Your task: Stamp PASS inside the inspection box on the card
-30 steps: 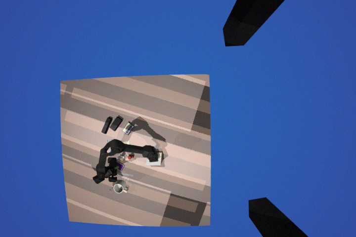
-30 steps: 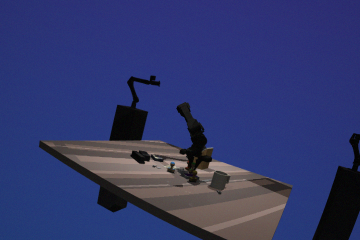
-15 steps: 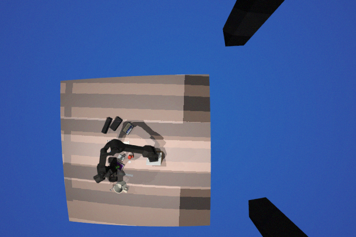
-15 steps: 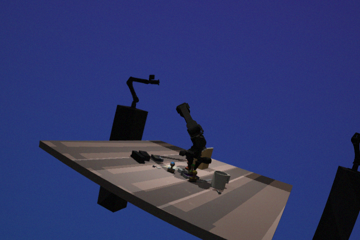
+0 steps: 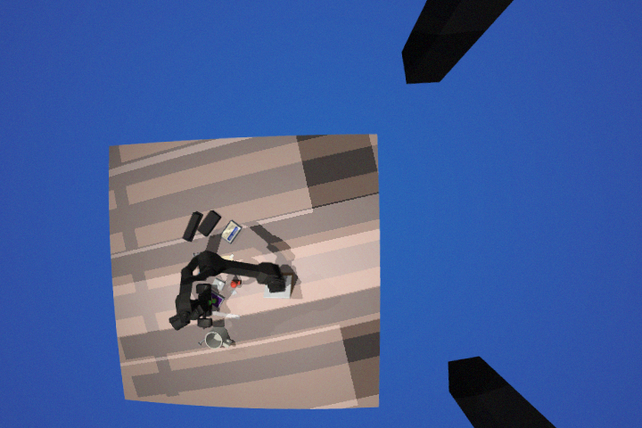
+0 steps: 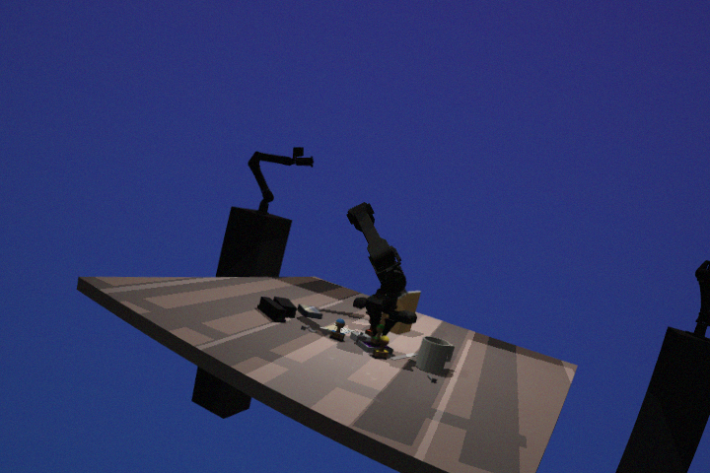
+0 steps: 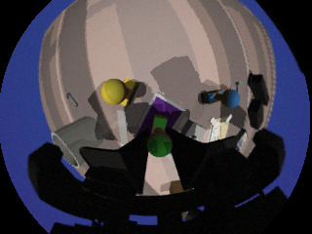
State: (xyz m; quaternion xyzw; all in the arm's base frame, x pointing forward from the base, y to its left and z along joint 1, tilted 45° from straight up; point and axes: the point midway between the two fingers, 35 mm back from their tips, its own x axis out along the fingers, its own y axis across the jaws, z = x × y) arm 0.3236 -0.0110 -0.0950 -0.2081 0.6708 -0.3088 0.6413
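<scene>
My gripper (image 5: 205, 306) (image 6: 380, 332) (image 7: 158, 131) is shut on the green-knobbed stamp, upright at the purple ink pad. The green stamp's knob (image 7: 159, 145) shows between the fingers, with its green block over the pad. The ink pad (image 5: 218, 298) (image 6: 368, 344) (image 7: 169, 104) is a purple square in a pale tray. Whether the stamp's face touches the ink cannot be told. The cream card (image 5: 226, 257) (image 6: 328, 328) (image 7: 219, 131) lies to the right in the wrist view, partly hidden; its box cannot be made out. The stamp's word is not readable.
A yellow-knobbed stamp (image 7: 113, 92) and a blue-knobbed stamp (image 7: 231, 98) (image 6: 339, 322) stand beyond the pad. A red-knobbed object (image 5: 235, 283) is near the arm. A grey mug (image 5: 213, 340) (image 6: 433, 355) stands beside the pale strip (image 7: 122, 128). Black blocks (image 5: 209, 223) lie farther off.
</scene>
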